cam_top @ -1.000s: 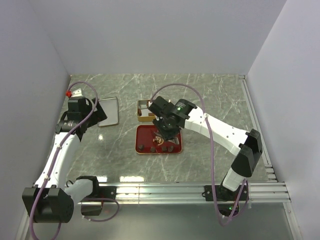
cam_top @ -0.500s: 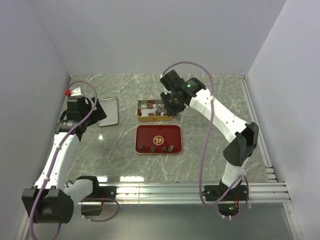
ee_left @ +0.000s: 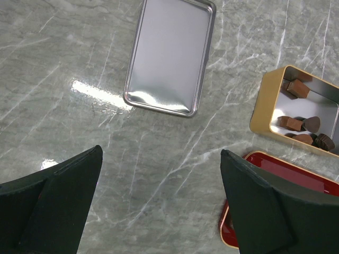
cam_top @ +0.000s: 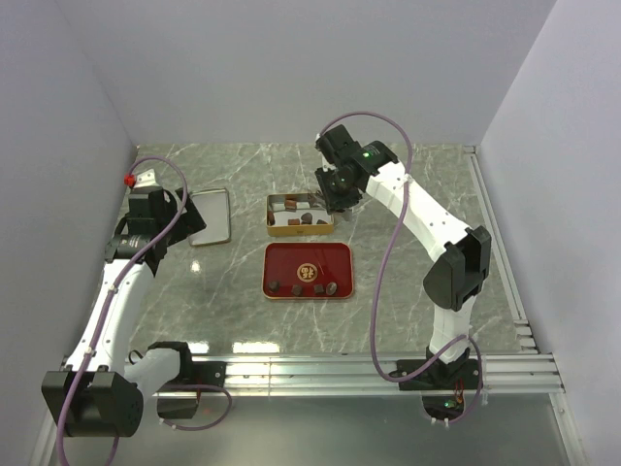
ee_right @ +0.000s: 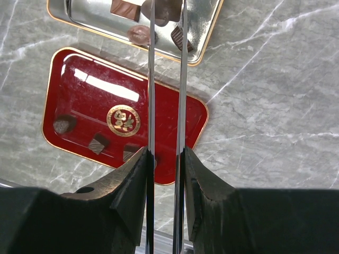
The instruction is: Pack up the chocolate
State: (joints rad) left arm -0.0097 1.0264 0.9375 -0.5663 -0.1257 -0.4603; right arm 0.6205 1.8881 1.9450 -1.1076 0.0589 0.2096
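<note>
Grey-green marble makes up the worktop (cam_top: 408, 291). Nearest the arm bases on it sits a red tray (cam_top: 335, 260) with a gold emblem in its middle. Four small dark pieces of chocolate (cam_top: 295, 288) lie in a row along the tray's near edge, each apart from the next.

Just beyond the tray stands a gold tin (cam_top: 301, 233) with a shiny inside, and several more brown pieces (ee_left: 296, 123) lie loose on its floor. Level with the tin and well off to its left, a silver lid (cam_top: 211, 216) lies flat.

The left gripper (ee_left: 160, 153) hangs over the worktop beside that lid. Its jaws are spread wide, with marble showing between them. All the chocolate lies off to its right, the tin's pieces nearer than the tray's.

Farthest back, the right gripper (ee_right: 164, 153) is raised above the tin's far right corner. Its jaws are clamped on long metal tongs (ee_right: 151, 79), pressing the two thin blades nearly parallel. The blades run down to the tin, and a dark piece shows between their tips at the tin's right end. I cannot tell whether the tips pinch it or it simply lies beneath them. The four tray pieces sit on the near side of these jaws, well apart from the tong tips.
</note>
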